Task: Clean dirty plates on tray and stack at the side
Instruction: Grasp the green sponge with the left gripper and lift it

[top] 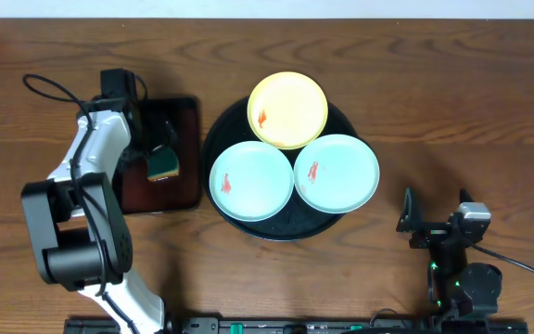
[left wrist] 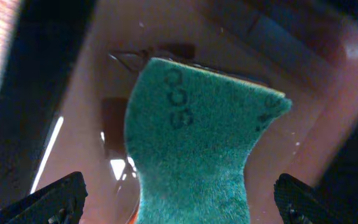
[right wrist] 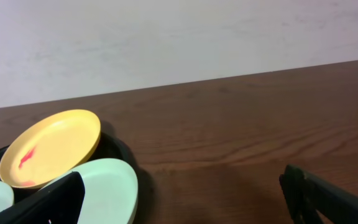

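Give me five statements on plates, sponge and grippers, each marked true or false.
1. The yellow plate and both mint plates sit on the black tray. True.
2. The yellow plate is clean. False: it bears a red smear.
3. The green sponge lies on the brown tray. True.
4. The left gripper is shut on the sponge. False: its jaws stand open.
5. The right gripper holds a plate. False: it is open and empty.

Dark printed characters on the green sponge (left wrist: 191, 143); none clearly legible
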Controlling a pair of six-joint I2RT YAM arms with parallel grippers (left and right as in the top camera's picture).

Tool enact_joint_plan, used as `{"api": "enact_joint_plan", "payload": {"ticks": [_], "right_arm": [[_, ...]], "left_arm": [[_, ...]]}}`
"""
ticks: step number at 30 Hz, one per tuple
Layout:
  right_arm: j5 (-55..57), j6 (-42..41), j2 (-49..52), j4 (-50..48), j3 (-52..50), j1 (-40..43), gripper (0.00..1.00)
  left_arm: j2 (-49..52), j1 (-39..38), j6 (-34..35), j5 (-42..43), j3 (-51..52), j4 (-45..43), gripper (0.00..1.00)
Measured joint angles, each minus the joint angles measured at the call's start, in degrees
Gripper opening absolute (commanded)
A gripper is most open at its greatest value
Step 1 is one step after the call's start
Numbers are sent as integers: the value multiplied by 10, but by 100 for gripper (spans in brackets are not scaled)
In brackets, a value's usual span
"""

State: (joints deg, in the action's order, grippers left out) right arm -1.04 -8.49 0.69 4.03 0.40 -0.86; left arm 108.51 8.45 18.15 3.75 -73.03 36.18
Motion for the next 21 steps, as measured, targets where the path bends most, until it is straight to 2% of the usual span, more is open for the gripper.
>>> {"api": "enact_joint_plan", "payload": {"ticks": [8,11,17,21], "right_arm": [[0,0,0,0,0,0,99],[0,0,0,0,0,0,99],[0,0,0,0,0,0,99],[0,0,0,0,0,0,99]], "left_arm": [[25,0,-13,6,2,-14,88],[37,0,-15,6,2,-20,77],[43,0,-34,9,4,-34,70],[43,0,-45,9,4,-37,57]]}}
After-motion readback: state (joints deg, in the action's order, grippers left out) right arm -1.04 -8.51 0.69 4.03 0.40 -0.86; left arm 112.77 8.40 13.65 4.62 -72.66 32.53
